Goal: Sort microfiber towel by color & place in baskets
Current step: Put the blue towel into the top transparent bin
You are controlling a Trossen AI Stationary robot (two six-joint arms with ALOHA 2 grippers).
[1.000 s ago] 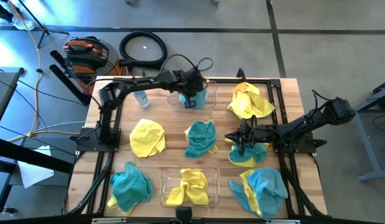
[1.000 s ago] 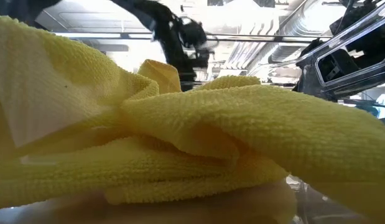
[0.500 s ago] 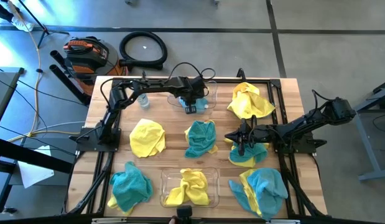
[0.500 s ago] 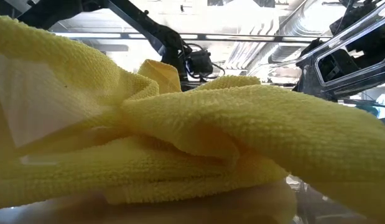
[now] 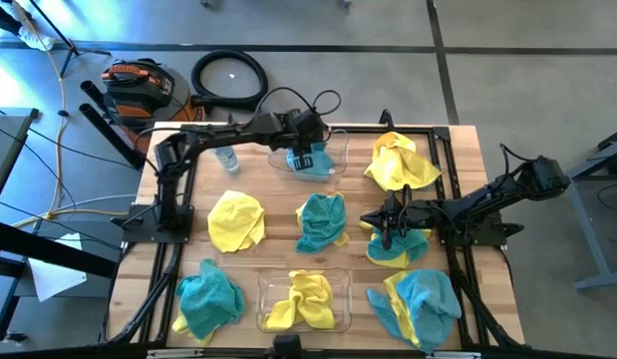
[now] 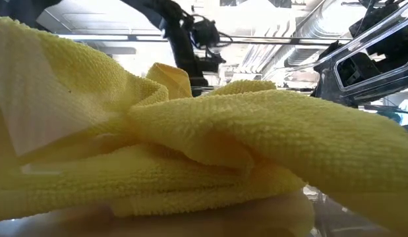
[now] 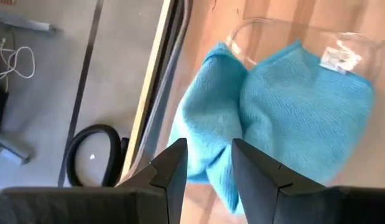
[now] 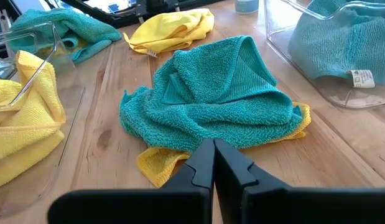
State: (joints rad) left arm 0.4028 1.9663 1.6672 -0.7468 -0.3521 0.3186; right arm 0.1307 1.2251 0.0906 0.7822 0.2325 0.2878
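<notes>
A teal-blue microfiber towel [image 7: 292, 106] lies in the clear far basket [image 5: 288, 160], with one part over the basket's wall toward the table's far edge. My left gripper [image 7: 209, 144] hangs open just above it [image 5: 306, 152], touching nothing. The near basket [image 5: 340, 321] holds yellow towels [image 5: 303, 297], which fill the low view [image 6: 190, 151]. My right gripper [image 8: 212, 152] is shut and waits right of centre [image 5: 386, 225]. It points at a teal towel [image 8: 217, 99] that lies on a yellow one.
Loose towels lie about the table: yellow [image 5: 235, 219], teal [image 5: 321, 221], yellow [image 5: 400, 163], teal [image 5: 208, 299], and teal on yellow [image 5: 420, 299]. A small water bottle [image 5: 226, 158] stands left of the far basket. Black frame rails run along the table's sides.
My left gripper dipped down into the far basket with the teal towel, then rose again. It has let go, and the towel now lies spread in the basket below its fingers.
</notes>
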